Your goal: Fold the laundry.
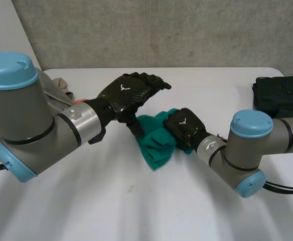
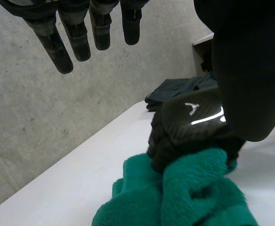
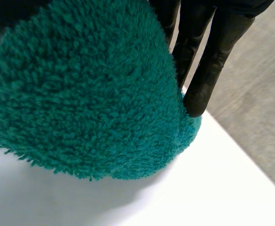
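Note:
A green terry towel [image 1: 155,145] lies bunched in the middle of the white table [image 1: 136,211]. My right hand [image 1: 184,128] sits on the towel's right side, fingers curled down into the pile and gripping a bunch of it. In the right wrist view the towel [image 3: 81,89] bulges under the palm, with the fingers [image 3: 208,66] pressed along it. My left hand [image 1: 129,93] hovers over the towel's left edge with its fingers straight, holding nothing. The left wrist view has those straight fingers [image 2: 76,37] above the right hand [image 2: 189,127] and the towel [image 2: 184,193].
A stack of dark folded clothes [image 1: 282,95] lies at the table's back right and also appears in the left wrist view [image 2: 175,92]. A heap of light garments [image 1: 58,85] sits at the back left behind my left arm. A concrete wall rises beyond the table's far edge.

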You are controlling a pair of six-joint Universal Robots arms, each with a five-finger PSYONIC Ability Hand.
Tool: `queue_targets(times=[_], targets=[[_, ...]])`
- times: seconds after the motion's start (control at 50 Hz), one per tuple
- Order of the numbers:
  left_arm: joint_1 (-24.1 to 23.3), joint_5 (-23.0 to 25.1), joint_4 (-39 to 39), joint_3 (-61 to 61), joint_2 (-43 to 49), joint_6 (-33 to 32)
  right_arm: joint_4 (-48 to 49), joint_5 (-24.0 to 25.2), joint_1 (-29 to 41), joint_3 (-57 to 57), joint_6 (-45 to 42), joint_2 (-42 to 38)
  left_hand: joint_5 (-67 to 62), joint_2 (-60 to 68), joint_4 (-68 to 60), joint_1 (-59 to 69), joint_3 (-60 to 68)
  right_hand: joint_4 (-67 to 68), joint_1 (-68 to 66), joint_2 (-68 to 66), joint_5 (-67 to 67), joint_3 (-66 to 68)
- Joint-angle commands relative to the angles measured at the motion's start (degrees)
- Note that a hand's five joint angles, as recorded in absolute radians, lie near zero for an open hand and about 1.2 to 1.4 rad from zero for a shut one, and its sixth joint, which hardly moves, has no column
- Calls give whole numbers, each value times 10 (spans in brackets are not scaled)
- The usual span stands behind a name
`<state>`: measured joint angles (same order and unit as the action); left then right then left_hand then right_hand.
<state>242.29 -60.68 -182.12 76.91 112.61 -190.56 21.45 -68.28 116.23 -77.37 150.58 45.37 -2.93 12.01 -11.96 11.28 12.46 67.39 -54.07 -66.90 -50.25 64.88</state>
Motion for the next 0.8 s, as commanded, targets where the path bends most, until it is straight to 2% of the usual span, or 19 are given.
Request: queue_targets(times=[0.02, 0.06, 0.2, 0.26, 0.34, 0.44, 0.48, 0.56, 0.64, 0.8], targets=[[4, -1, -1, -3, -4, 0, 38, -21, -6, 48, 3, 11, -22, 31, -31, 38, 26, 126, -259, -131, -198, 151], [6, -1, -1, -4, -9, 0, 61, -19, -19, 77, 4, 16, -22, 31, -31, 38, 26, 126, -259, -131, -198, 151], [7, -1, -2, -7, -21, 1, 133, 0, -139, 185, 43, 5, -23, 32, -33, 40, 28, 126, -259, -131, -198, 151], [7, -1, -2, -7, -25, 1, 177, 45, -211, 246, 114, -24, -23, 32, -33, 40, 28, 126, -259, -131, -198, 151], [8, -1, -1, -7, -26, 0, 204, 79, -281, 297, 184, -56, -23, 32, -33, 40, 28, 126, -259, -131, -198, 151], [8, -2, -1, -7, -25, -2, 222, 111, -354, 351, 240, -109, -23, 32, -33, 40, 28, 126, -259, -131, -198, 151], [8, -2, -1, -7, -25, -2, 233, 139, -384, 368, 262, -137, -23, 32, -33, 40, 28, 126, -259, -131, -198, 151], [8, -2, -1, -2, -25, -2, 262, 197, -429, 388, 284, -187, -23, 32, -33, 40, 28, 126, -259, -131, -198, 151], [7, -2, -1, 1, -25, -1, 290, 228, -464, 391, 289, -229, -22, 31, -31, 38, 26, 126, -259, -131, -198, 151], [1, -2, -1, 7, -26, 0, 294, 252, -503, 402, 287, -298, -20, 29, -30, 36, 25, 126, -259, -131, -198, 151]])
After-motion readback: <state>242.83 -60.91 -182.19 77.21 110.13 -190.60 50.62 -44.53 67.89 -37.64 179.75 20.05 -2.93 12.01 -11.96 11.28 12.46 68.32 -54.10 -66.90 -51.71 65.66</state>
